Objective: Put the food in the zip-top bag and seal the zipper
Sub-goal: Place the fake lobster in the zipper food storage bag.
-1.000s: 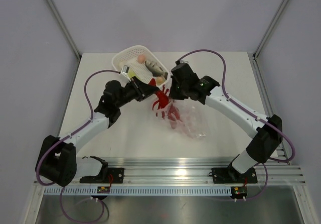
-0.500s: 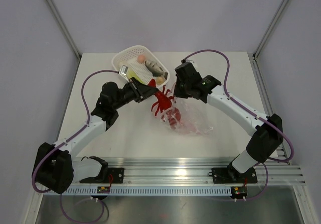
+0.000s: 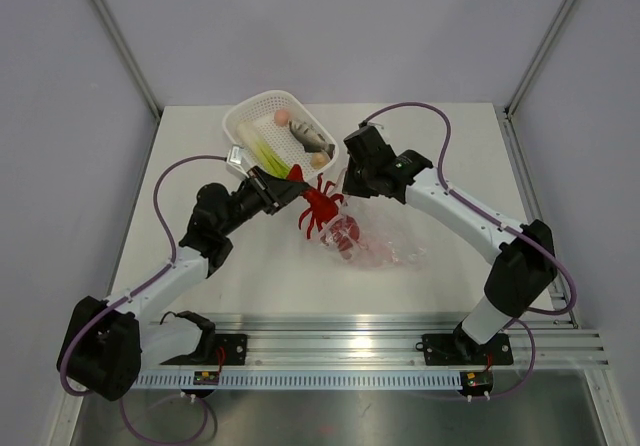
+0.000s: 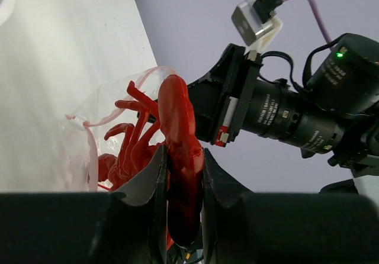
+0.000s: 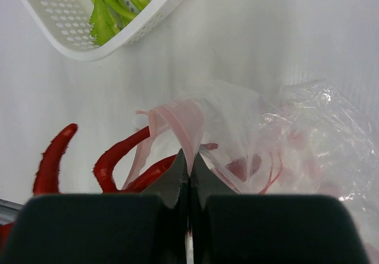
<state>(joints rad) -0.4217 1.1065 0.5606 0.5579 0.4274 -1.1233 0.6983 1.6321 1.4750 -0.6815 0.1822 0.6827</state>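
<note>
My left gripper (image 3: pixel 296 180) (image 4: pixel 182 157) is shut on the tail of the red lobster (image 3: pixel 320 207) (image 4: pixel 176 122), part of the food. The lobster's claws and legs reach into the mouth of the clear zip-top bag (image 3: pixel 382 243) (image 4: pixel 98 107). My right gripper (image 3: pixel 346 188) (image 5: pixel 189 158) is shut on the bag's upper lip at the pink zipper (image 5: pixel 185 125) and holds it raised. Red lobster legs (image 5: pixel 121 156) show under that lip. More food lies in the white basket (image 3: pixel 236 118): a grey fish (image 3: pixel 308 136), a green vegetable (image 3: pixel 266 152) (image 5: pixel 108 10) and a peach piece (image 3: pixel 282 117).
The basket (image 5: pixel 65 36) stands at the back of the white table, just behind both grippers. The right wrist and its camera (image 4: pixel 284 113) hang close above the lobster. Grey walls enclose the table on three sides, and a metal rail runs along the near edge.
My left gripper has carried the lobster a little nearer, into the bag's mouth. The bag lies about where it was. The right gripper keeps its hold on the lip.
</note>
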